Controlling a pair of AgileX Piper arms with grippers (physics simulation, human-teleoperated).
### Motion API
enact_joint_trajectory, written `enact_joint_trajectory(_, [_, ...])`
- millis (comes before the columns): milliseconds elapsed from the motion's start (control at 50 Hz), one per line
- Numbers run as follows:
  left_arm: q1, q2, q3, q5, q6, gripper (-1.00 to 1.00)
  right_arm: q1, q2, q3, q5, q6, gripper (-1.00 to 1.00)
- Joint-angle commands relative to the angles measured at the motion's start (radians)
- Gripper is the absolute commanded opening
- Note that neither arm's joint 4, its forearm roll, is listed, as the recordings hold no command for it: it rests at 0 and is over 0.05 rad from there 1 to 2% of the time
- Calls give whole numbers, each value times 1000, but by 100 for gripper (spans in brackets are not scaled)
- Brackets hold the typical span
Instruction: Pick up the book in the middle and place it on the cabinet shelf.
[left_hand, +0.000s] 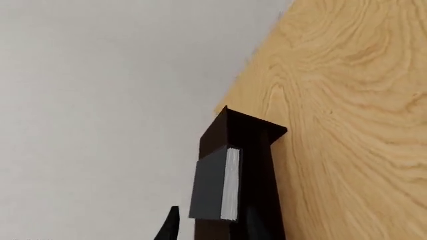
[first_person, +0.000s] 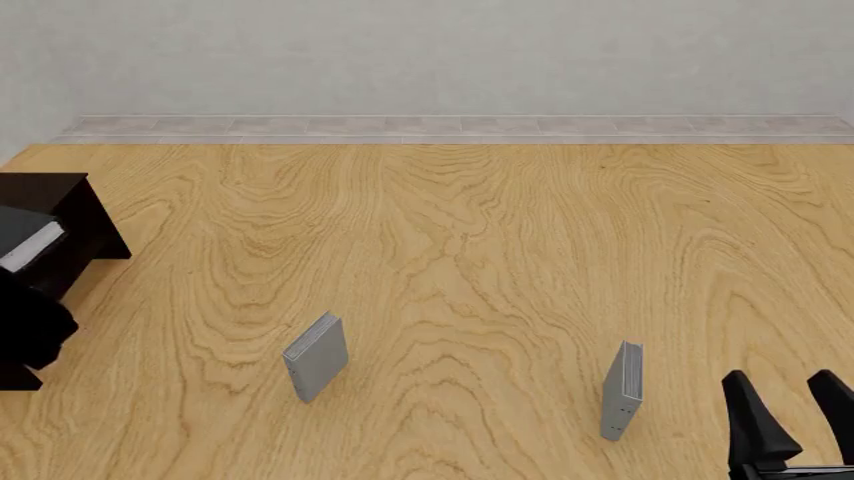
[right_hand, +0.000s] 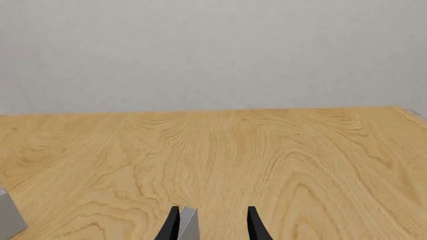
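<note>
The book (left_hand: 213, 185), dark-covered with white page edges, lies against the dark brown cabinet shelf (left_hand: 250, 145). The front view places both at the far left, the book (first_person: 30, 245) resting in the cabinet (first_person: 54, 190). My left gripper (left_hand: 210, 227) sits just behind the book with one finger (left_hand: 170, 225) showing apart from the cover; its other finger is lost against the dark wood. It looks open. The left arm (first_person: 30, 330) is a dark mass beside the cabinet. My right gripper (first_person: 781, 380) stands open and empty at the near right.
Two thin grey books stand upright on the wooden table (first_person: 467, 260), one (first_person: 316, 355) left of centre and one (first_person: 622, 390) just left of my right gripper. The nearer one (right_hand: 189, 222) shows between the right fingers, farther off. A pale wall runs along the back.
</note>
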Motion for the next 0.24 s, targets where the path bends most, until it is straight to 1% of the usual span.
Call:
enact_joint_trajectory(20, [-51,-192,-2,130,-85,100,1,0,0,1,-1,100])
enact_joint_trajectory(60, [-63,-242,-7,165,-104,100,1,0,0,2,-2,100])
enact_joint_trajectory(80, [-80,-297,-13,202,-126,100,3,0,0,4,-3,100])
enact_joint_trajectory(120, [-102,-348,-19,249,-158,100,5,0,0,4,-6,100])
enact_joint_trajectory(140, [-102,-348,-19,250,-158,100,5,0,0,4,-6,100])
enact_joint_trajectory(160, [-109,-370,-21,269,-176,100,5,0,0,4,-7,100])
enact_joint_trajectory(180, [-120,-411,-25,306,-215,100,8,0,0,6,-10,100])
enact_joint_trajectory(240, [-142,-474,-25,368,-275,100,11,0,0,7,-14,100])
